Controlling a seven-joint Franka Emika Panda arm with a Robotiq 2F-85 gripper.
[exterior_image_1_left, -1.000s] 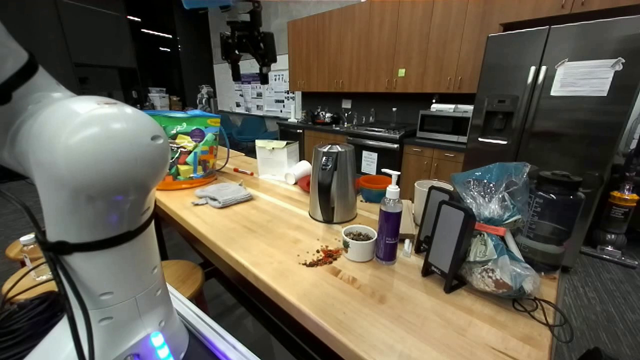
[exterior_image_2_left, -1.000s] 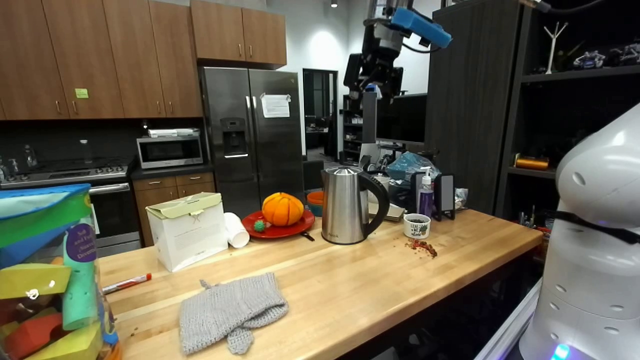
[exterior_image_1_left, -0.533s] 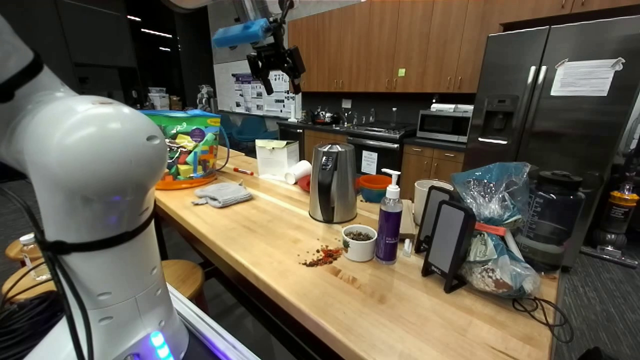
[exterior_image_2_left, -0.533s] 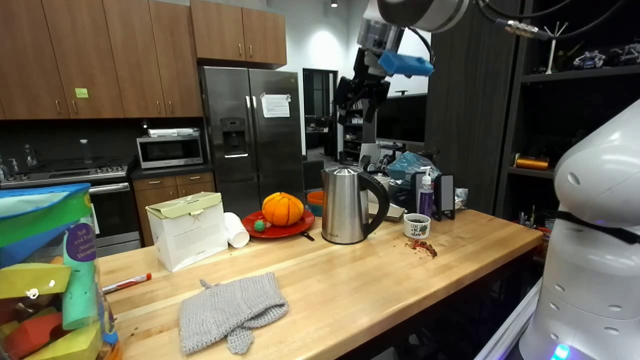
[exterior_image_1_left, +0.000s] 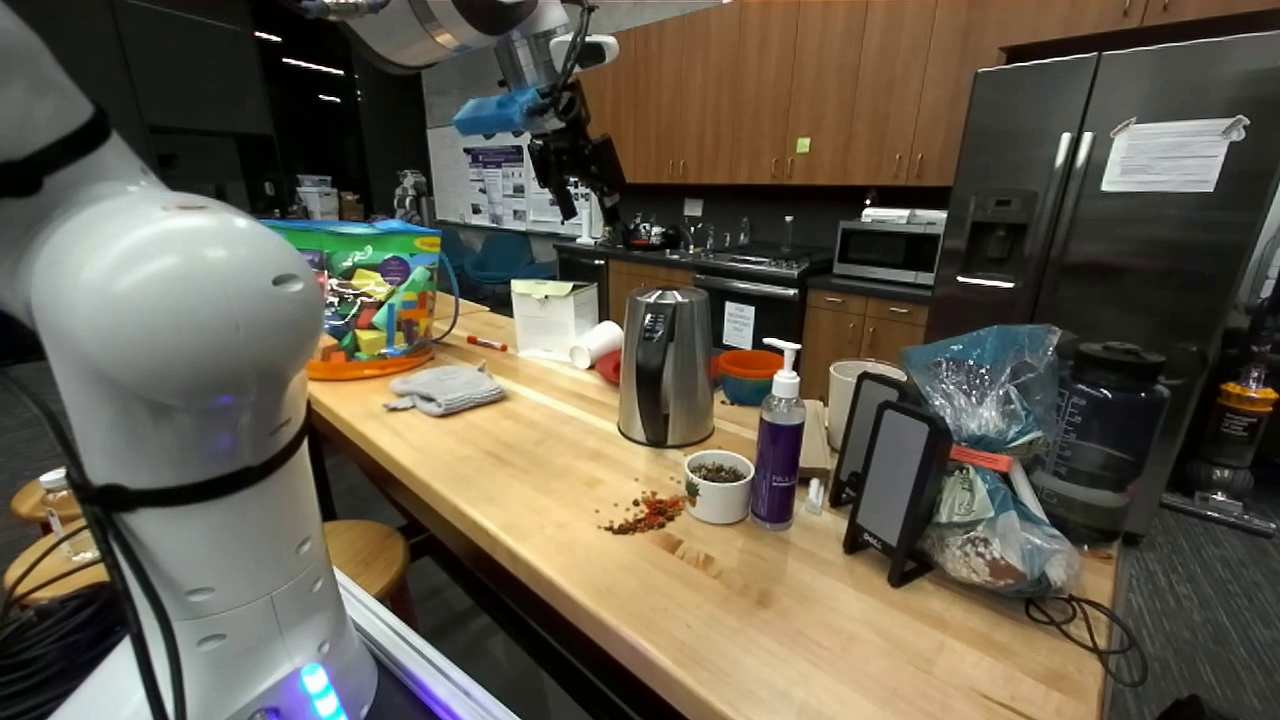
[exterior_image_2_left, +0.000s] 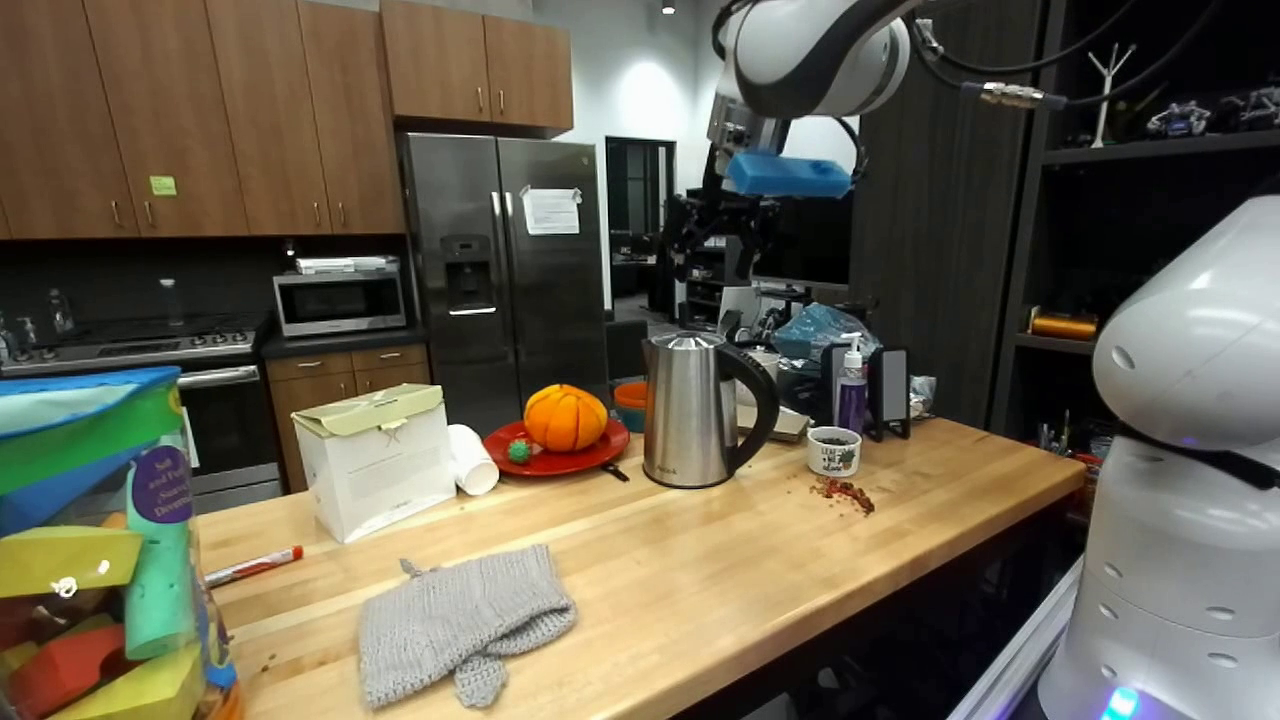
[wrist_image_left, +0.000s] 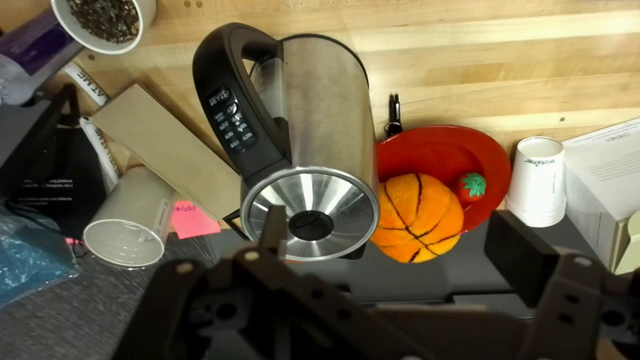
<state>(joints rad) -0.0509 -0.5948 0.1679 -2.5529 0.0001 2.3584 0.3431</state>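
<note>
My gripper (exterior_image_1_left: 590, 212) hangs open and empty in the air above the table, touching nothing. It also shows in an exterior view (exterior_image_2_left: 714, 265), above the steel kettle (exterior_image_2_left: 690, 415). In the wrist view the jaws (wrist_image_left: 390, 227) are wide apart. The kettle (wrist_image_left: 327, 110), with a black handle, stands upright behind the left finger. An orange stuffed pumpkin (wrist_image_left: 415, 215) shows between the fingers, on a red plate (wrist_image_left: 435, 145) with a small red thing with a green top (wrist_image_left: 471, 186). White stacked cups (wrist_image_left: 536, 185) lie beside the plate.
A white bowl of dried flakes (exterior_image_1_left: 718, 500) stands by a purple pump bottle (exterior_image_1_left: 778, 460), with red bits (exterior_image_1_left: 650, 512) spilled nearby. Black speakers (exterior_image_1_left: 895, 490) stand right. A grey knit cloth (exterior_image_2_left: 465, 615), white box (exterior_image_2_left: 380, 470), marker (exterior_image_2_left: 253, 567) and block bag (exterior_image_1_left: 385, 300) lie elsewhere.
My gripper has come down and moved towards the kettle, tilting on the way; more of the arm shows in both exterior views. It stays open. The things on the table have not moved.
</note>
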